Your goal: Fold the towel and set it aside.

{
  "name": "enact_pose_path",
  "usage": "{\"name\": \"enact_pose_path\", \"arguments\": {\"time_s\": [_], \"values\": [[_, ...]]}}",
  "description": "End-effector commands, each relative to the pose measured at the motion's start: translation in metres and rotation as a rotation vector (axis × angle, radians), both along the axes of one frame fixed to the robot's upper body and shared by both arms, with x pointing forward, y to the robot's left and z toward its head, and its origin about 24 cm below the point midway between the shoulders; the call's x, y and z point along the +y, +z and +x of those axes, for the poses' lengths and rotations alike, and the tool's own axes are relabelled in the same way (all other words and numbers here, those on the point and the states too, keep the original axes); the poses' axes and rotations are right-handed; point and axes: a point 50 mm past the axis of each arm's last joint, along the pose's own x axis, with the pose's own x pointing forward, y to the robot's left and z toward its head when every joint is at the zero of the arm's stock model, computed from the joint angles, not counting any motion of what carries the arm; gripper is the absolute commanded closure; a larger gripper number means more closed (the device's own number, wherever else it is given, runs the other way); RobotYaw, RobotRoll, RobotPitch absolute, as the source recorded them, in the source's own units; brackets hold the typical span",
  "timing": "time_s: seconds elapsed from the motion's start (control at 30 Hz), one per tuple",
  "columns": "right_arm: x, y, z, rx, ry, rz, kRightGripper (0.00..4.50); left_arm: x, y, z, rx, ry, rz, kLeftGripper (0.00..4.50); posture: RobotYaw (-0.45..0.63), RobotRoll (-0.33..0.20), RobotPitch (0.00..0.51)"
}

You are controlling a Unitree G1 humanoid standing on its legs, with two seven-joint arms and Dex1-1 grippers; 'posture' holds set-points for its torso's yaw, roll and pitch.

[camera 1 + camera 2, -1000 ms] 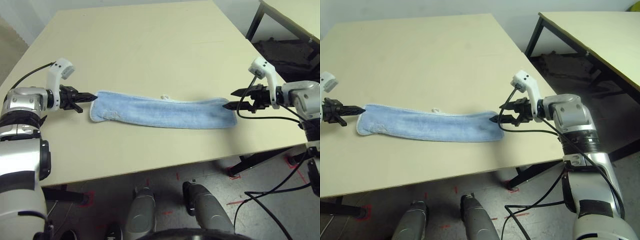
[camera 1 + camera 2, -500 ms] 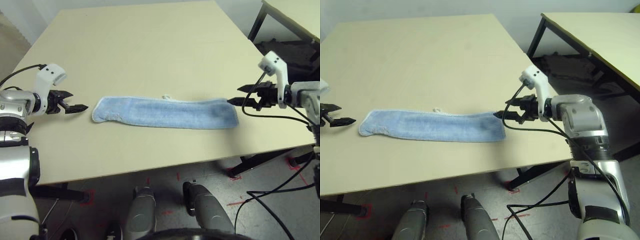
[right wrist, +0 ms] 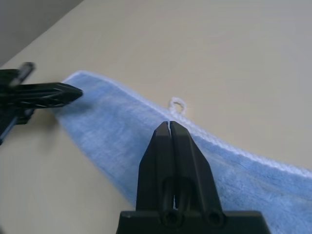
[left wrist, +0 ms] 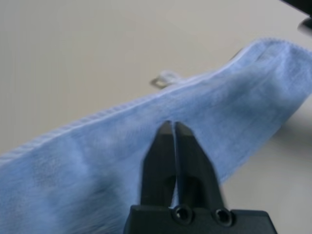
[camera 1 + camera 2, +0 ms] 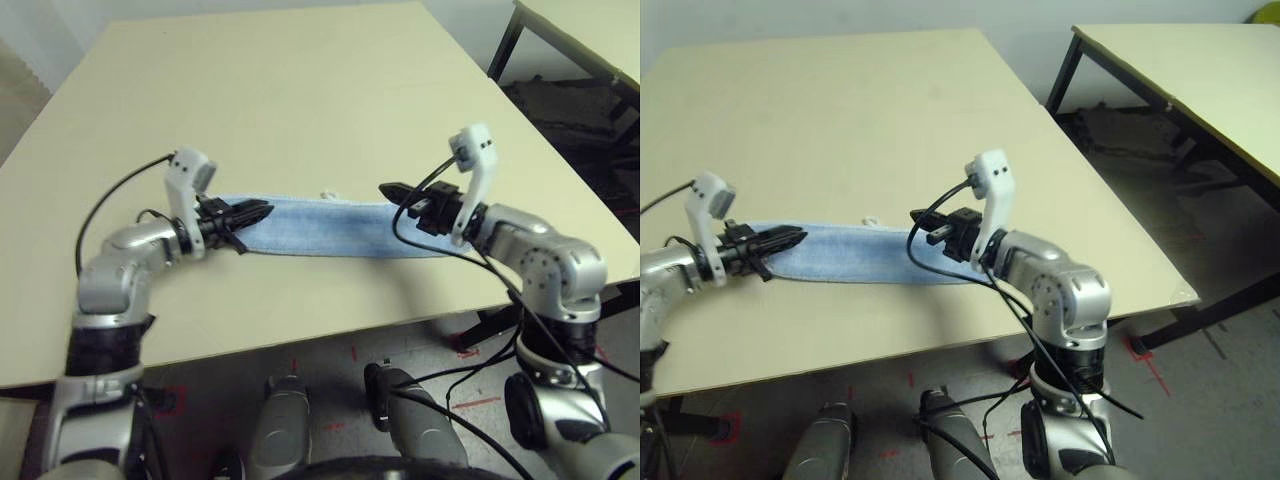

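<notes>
Towel [image 5: 330, 227] flat on desk [image 5: 300, 90]; left gripper [image 5: 262, 211] and right gripper [image 5: 388, 190] over its ends, fingers together, holding nothing.

bare table [image 5: 300, 90] all round, towel [image 5: 330, 225] flat

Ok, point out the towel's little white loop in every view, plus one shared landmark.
Left eye: loop on towel's far edge, mid-length.
Right eye: same far edge.
Left wrist: beyond the fingertips.
Right wrist: beyond the fingertips.
Shared landmark: the white stitched edging.
</notes>
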Motion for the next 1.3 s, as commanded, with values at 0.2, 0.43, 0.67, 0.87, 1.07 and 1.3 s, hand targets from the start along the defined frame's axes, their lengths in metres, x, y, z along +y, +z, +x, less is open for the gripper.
{"name": "enact_pose_path", "arguments": {"time_s": [0.2, 0.43, 0.67, 0.87, 1.07, 1.3], "values": [[0.021, -0.029, 0.017, -0.030, -0.014, -0.075, 4.50, -0.038, -0.028, 0.010, -0.026, 0.071, 0.001, 4.47, 0.03, 0.000, 0.156], [0.029, -0.042, 0.029, -0.040, -0.030, -0.091, 4.50, -0.056, -0.044, 0.029, -0.037, 0.115, -0.007, 4.47, 0.01, 0.000, 0.155], [0.013, -0.056, 0.031, -0.010, -0.074, -0.164, 4.50, -0.046, -0.054, 0.033, -0.045, 0.155, 0.068, 4.47, 0.02, 0.000, 0.155], [-0.020, -0.065, 0.027, 0.039, -0.133, -0.227, 4.50, -0.016, -0.058, 0.022, -0.028, 0.228, 0.097, 4.47, 0.03, 0.000, 0.154], [-0.055, -0.069, 0.023, 0.063, -0.210, -0.296, 4.50, 0.004, -0.056, 0.016, -0.023, 0.275, 0.107, 4.47, 0.03, 0.000, 0.159], [-0.094, -0.071, 0.020, 0.054, -0.300, -0.373, 4.50, 0.017, -0.050, 0.015, -0.029, 0.291, 0.114, 4.47, 0.02, 0.000, 0.161]]}}
